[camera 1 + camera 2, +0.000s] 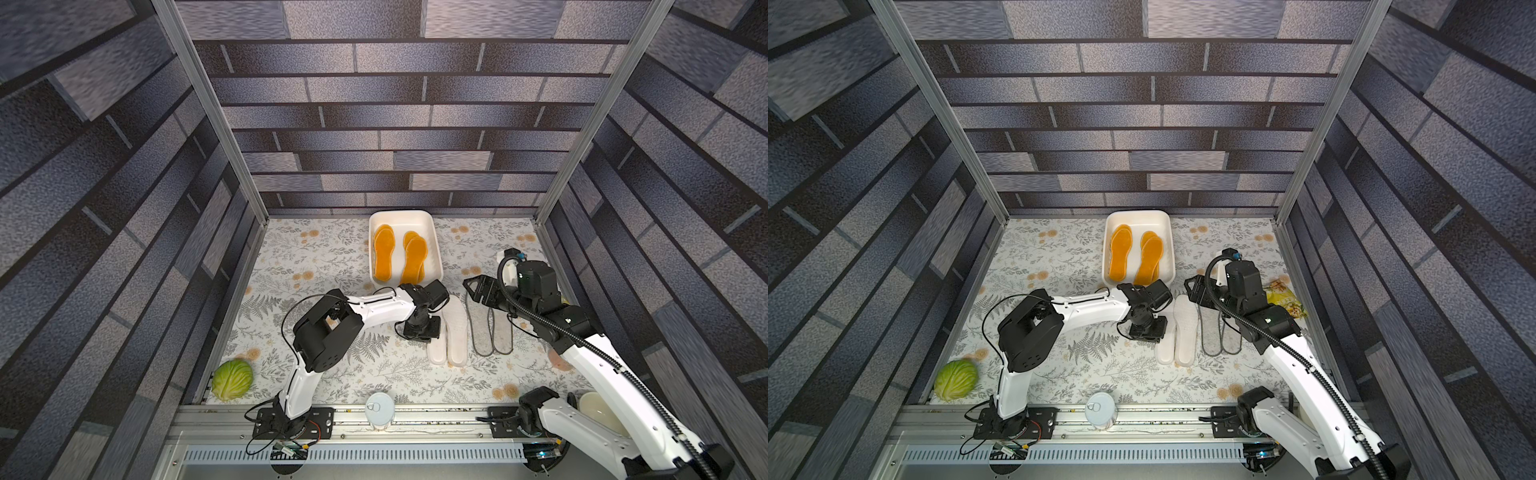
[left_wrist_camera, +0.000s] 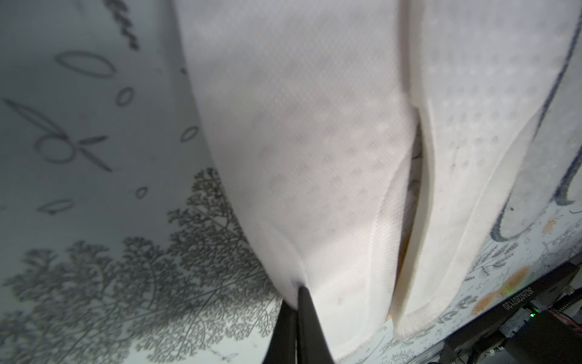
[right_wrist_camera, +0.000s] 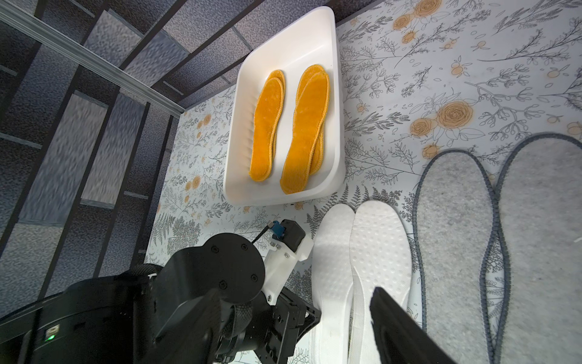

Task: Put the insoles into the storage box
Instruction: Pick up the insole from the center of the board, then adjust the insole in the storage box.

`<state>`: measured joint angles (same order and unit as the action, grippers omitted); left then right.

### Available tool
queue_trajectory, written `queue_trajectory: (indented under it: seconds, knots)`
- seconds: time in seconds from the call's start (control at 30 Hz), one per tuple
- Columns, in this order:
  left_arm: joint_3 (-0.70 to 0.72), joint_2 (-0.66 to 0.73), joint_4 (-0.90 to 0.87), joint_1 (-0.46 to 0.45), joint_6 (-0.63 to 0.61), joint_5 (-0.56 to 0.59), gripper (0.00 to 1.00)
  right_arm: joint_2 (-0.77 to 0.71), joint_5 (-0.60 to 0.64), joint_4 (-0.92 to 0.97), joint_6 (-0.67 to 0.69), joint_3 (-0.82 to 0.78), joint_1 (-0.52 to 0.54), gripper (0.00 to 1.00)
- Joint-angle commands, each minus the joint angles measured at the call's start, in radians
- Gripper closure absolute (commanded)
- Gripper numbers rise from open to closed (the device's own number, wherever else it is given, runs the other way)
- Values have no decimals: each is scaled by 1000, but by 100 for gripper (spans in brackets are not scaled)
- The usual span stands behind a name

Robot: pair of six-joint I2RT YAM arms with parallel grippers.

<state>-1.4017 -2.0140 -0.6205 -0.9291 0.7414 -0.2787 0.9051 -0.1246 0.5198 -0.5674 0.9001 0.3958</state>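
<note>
The left hand (image 2: 297,315) is clenched on the outer long edge of the white foam insole (image 2: 299,141) lying nearer the left edge of the desk (image 1: 332,257). Its long axis runs from near edge to far edge, beside the second white foam insole (image 1: 456,332) and the grey felt insoles (image 1: 490,328). The storage box (image 1: 401,220), at the middle of the far edge and already holding the orange insoles (image 1: 384,253), lies just beyond the gripped insole's far end, aligned with it. The right hand (image 1: 478,291) is held released and empty above the grey pair's far ends.

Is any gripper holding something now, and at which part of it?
The left gripper pinches one white insole at its outer side edge. The right gripper is open and holds nothing.
</note>
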Motion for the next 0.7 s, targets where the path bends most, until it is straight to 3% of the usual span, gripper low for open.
queue_trajectory:
  seconds: [0.0,0.27,0.5,0.67]
  knots:
    - [37,83,-42,10,0,55,100,10,-22,8,1,-3,-8,24]
    - [56,322,-152,15,-38,122,100,111,-54,-30,-4,32,-7,24]
    - [56,540,-266,27,-32,220,100,394,-156,-71,-33,244,-2,26]
    - [96,682,-313,82,-17,289,100,623,-162,-53,-48,432,38,29]
